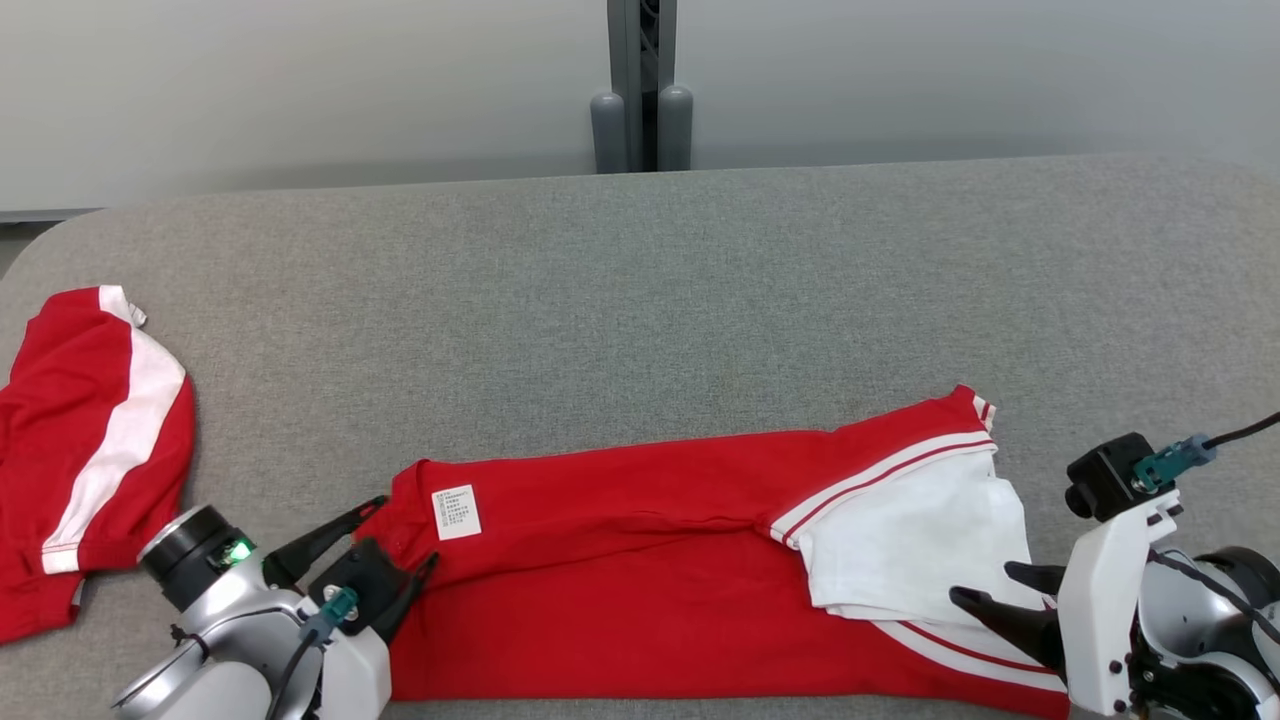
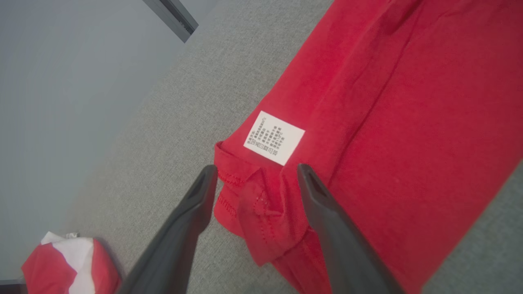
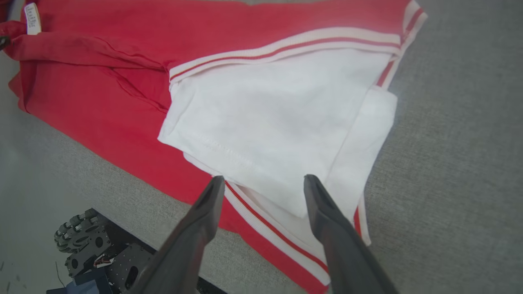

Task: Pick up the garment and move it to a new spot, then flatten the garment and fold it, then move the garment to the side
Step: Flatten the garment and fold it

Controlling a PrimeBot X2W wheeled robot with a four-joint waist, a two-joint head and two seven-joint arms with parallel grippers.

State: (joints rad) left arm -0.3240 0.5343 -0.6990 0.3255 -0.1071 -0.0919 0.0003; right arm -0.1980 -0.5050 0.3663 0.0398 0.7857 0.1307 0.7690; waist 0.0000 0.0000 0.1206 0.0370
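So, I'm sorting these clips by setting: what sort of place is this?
Likely a robotics lab or test room, not a home: a wide table covered in grey felt-like cloth, a bare pale wall and grey metal post behind it, and the robot's wheeled base beneath the edge.

I see the red garment (image 1: 650,560) folded into a long band across the grey table (image 1: 640,300), low in my view at six o'clock. Its white label (image 1: 456,512) sits near the seven o'clock end. A white sleeve (image 1: 920,545) with striped trim lies on top toward four o'clock. My left gripper (image 1: 408,530) is at seven o'clock, fingers spread at the garment's label-end corner. My right gripper (image 1: 985,582) is at four o'clock, fingers apart, tips over the sleeve's near edge. A second red-and-white garment (image 1: 90,450) lies bunched at nine o'clock, well apart from the first. A grey post (image 1: 641,90) stands beyond the table at twelve o'clock.
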